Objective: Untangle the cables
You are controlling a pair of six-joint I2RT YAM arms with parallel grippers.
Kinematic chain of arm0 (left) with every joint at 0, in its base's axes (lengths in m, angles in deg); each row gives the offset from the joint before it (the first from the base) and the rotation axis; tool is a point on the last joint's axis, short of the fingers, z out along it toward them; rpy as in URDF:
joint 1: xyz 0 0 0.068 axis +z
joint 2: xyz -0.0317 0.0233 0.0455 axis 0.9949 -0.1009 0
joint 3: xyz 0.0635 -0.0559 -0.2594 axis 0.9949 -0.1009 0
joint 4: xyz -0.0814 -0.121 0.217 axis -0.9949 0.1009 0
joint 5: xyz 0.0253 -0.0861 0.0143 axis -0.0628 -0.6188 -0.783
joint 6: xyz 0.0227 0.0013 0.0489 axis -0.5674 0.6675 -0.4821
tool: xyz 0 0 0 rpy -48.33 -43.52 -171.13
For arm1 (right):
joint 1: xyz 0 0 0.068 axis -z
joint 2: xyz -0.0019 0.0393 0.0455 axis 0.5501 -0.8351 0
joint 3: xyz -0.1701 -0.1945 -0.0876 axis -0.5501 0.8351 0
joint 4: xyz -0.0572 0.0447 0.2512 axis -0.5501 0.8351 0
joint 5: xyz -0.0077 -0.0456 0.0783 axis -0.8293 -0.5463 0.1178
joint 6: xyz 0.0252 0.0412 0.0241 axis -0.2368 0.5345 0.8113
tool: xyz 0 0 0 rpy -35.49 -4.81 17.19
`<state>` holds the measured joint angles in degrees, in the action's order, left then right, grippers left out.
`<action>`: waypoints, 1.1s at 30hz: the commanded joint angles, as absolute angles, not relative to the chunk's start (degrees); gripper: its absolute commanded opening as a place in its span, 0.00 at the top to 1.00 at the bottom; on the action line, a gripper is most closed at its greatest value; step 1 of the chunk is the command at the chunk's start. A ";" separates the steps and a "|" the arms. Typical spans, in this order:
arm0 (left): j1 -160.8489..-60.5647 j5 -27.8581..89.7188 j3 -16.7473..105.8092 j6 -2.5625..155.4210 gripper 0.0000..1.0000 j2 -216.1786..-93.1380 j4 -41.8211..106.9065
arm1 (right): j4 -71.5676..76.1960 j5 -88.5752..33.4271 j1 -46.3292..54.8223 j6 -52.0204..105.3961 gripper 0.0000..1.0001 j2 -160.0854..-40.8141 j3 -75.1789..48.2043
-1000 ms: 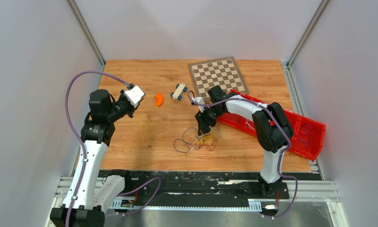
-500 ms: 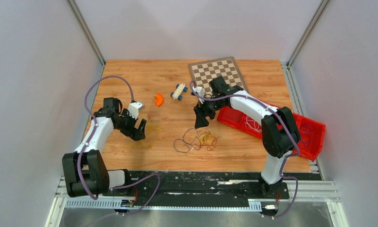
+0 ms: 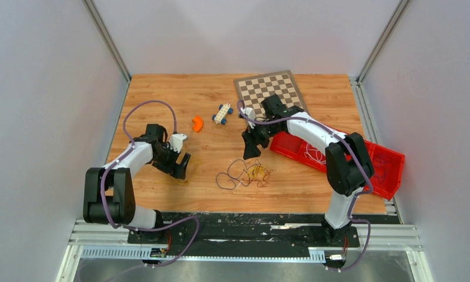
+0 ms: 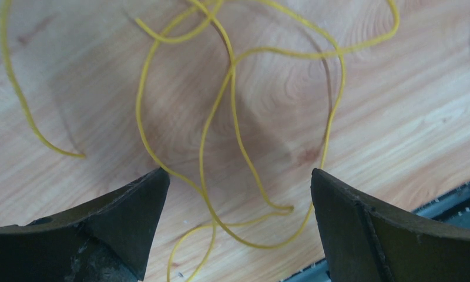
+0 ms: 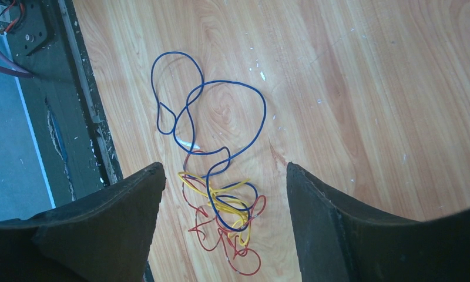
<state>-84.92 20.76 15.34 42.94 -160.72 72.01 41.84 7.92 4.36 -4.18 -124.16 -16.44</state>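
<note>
The cables lie in two places on the wooden table [image 3: 162, 94]. A tangle [image 3: 245, 174] of blue, yellow and red wires lies near the front middle. In the right wrist view the tangle [image 5: 227, 205] sits below and between my fingers, with a blue loop [image 5: 262, 111] spreading beyond it. My right gripper [image 3: 250, 144] [image 5: 225, 170] hangs open above it, touching nothing. A single yellow wire [image 3: 184, 174] [image 4: 233, 63] lies apart at the left. My left gripper [image 3: 183, 166] [image 4: 238, 173] stands open just over its loops, nothing between the fingers.
A red bin [image 3: 391, 158] holding thin white wires [image 3: 314, 154] lies at the right under my right arm. A chessboard [image 3: 272, 94] is at the back. An orange piece [image 3: 197, 123] and a small toy car [image 3: 222, 113] sit behind the wires. A black rail [image 3: 250, 220] edges the table front.
My left arm swung down from a raised pose to the yellow wire and its gripper opened. My right gripper lifted back from the tangle and opened wider.
</note>
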 commanded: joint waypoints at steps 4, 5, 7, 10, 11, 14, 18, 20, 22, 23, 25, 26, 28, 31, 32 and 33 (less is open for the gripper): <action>-87.81 24.67 14.87 46.88 0.76 -162.50 70.10 | 41.22 8.64 5.09 -3.85 0.24 -120.43 -17.04; -88.16 24.05 15.24 46.62 0.82 -161.37 71.46 | 40.65 8.97 5.15 -3.81 0.23 -119.46 -16.96; -88.39 21.09 17.20 46.43 0.95 -159.10 74.52 | 38.00 9.99 5.16 -3.51 0.20 -116.79 -16.20; -88.36 13.34 23.45 46.80 1.00 -155.43 79.39 | 31.52 12.31 5.01 -1.64 0.15 -111.73 -14.15; -88.37 8.98 26.66 48.08 1.00 -153.54 81.23 | 28.92 12.89 4.73 -0.79 0.14 -109.87 -13.59; -88.53 -0.55 32.83 53.52 1.00 -150.26 82.19 | 21.41 12.85 2.13 1.43 0.09 -105.47 -13.02; -93.07 -4.16 40.65 61.02 1.00 -149.12 80.13 | 15.89 11.11 -4.04 4.25 0.07 -102.99 -16.26; -94.60 -5.60 43.55 63.76 1.00 -149.27 77.47 | 13.71 9.05 -7.27 5.26 0.07 -102.63 -18.15; -95.78 -6.44 45.68 67.62 1.00 -149.58 75.42 | 11.37 5.05 -10.61 5.38 0.06 -102.53 -19.39; -96.19 -6.30 46.72 69.52 1.00 -149.62 74.54 | 10.26 2.40 -12.25 5.30 0.06 -102.64 -19.64; -97.52 -5.07 47.05 72.75 1.00 -149.29 71.21 | 7.85 -3.05 -15.11 5.82 0.05 -103.15 -19.84; -98.28 -4.39 46.97 75.22 1.00 -148.88 68.57 | 6.66 -5.83 -16.20 6.01 0.05 -103.47 -19.86; -99.46 -4.36 46.49 78.78 1.00 -148.55 64.99 | 5.05 -10.10 -17.88 6.12 0.03 -104.61 -20.01; -100.90 -5.40 45.84 82.75 1.00 -148.22 60.78 | 4.31 -15.90 -18.62 6.14 0.02 -106.72 -20.33; -101.39 -5.93 45.33 84.40 1.00 -147.89 58.93 | 4.12 -17.91 -18.64 6.16 0.02 -107.49 -20.19; -101.54 -6.35 45.06 85.35 1.00 -147.61 57.78 | 3.80 -19.57 -18.53 6.19 0.02 -108.02 -19.75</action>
